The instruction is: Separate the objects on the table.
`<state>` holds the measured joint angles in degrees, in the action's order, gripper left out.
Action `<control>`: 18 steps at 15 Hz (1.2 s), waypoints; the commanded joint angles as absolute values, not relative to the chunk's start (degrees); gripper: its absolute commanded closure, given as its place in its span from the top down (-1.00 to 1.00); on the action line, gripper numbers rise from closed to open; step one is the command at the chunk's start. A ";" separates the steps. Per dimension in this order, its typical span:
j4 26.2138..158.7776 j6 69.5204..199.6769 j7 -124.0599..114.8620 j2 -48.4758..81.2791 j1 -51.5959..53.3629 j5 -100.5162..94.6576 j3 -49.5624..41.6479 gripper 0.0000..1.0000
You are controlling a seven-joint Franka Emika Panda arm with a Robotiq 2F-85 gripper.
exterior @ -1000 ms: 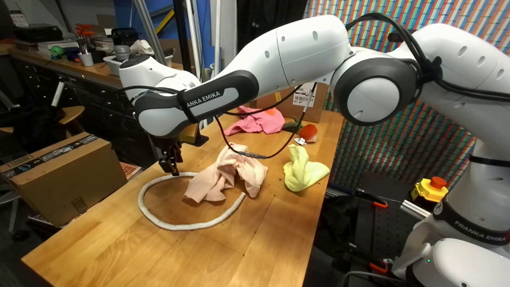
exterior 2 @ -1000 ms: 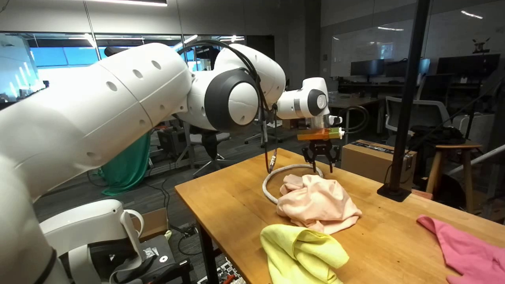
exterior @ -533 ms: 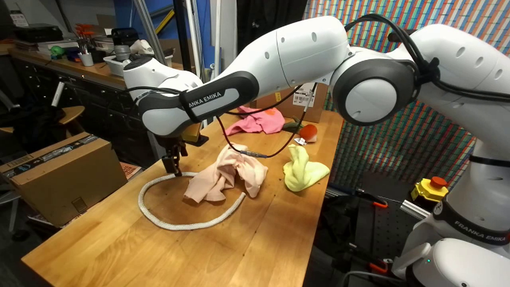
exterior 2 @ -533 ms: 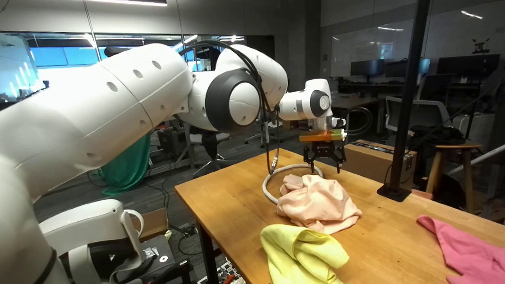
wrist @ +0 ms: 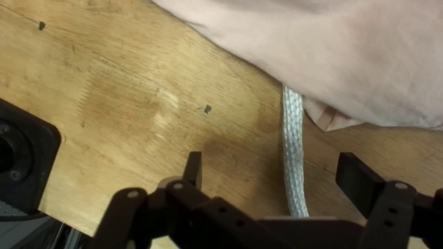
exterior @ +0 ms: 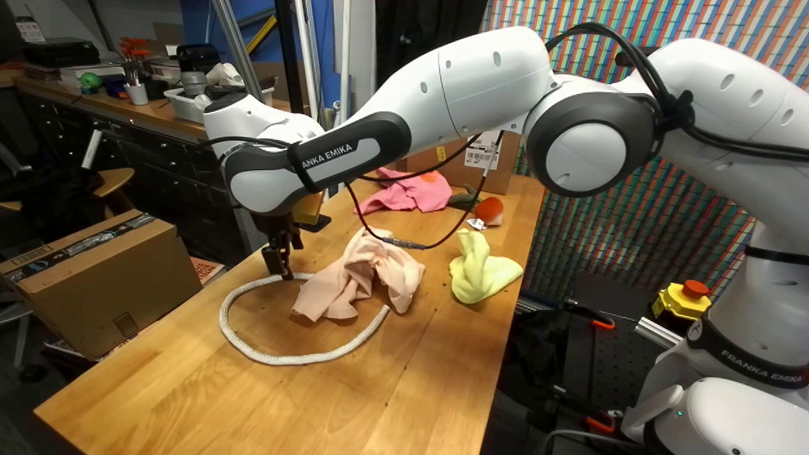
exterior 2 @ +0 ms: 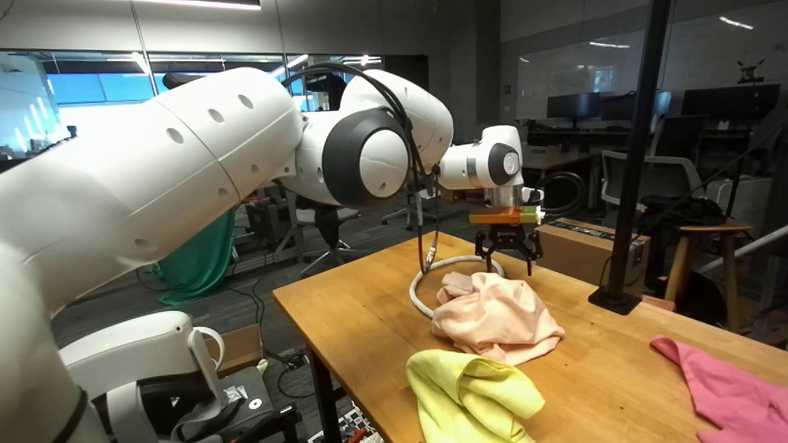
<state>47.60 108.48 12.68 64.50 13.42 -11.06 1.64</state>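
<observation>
On the wooden table (exterior: 354, 392), a white cord (exterior: 275, 359) curves in a loop, its far end running under the cream-beige cloth (exterior: 360, 265). My gripper (exterior 2: 509, 271) points down over that cord, close to the cloth's edge, its jaws wide apart. In the wrist view the cord (wrist: 293, 148) passes between the open fingers, touching neither; fingertip height above the table is hard to judge. The cream-beige cloth (wrist: 332, 55) fills the upper right there. A yellow-green cloth (exterior: 483, 272) lies crumpled at the table's edge, and a pink cloth (exterior: 414, 193) lies farther back.
A black post foot (exterior 2: 615, 300) stands on the table edge near the gripper. A red, rounded item (exterior: 488, 210) sits beside the pink cloth, before a cardboard box (exterior: 505, 164). The arm's cable (exterior: 404, 243) hangs low over the cloths. Another cardboard box (exterior: 107, 291) stands beside the table.
The gripper's fingers have spread wider. The gripper has shifted slightly rightward in both exterior views. Cord and cloths show no visible movement.
</observation>
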 commanded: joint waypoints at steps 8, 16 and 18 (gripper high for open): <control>47.93 108.15 13.62 65.27 12.08 -8.52 3.45 1.00; 47.69 108.47 14.39 66.34 11.42 -8.32 4.48 1.00; 47.67 108.46 14.50 66.39 11.15 -8.31 4.72 0.50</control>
<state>48.66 108.49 13.04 65.97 12.16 -9.55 3.61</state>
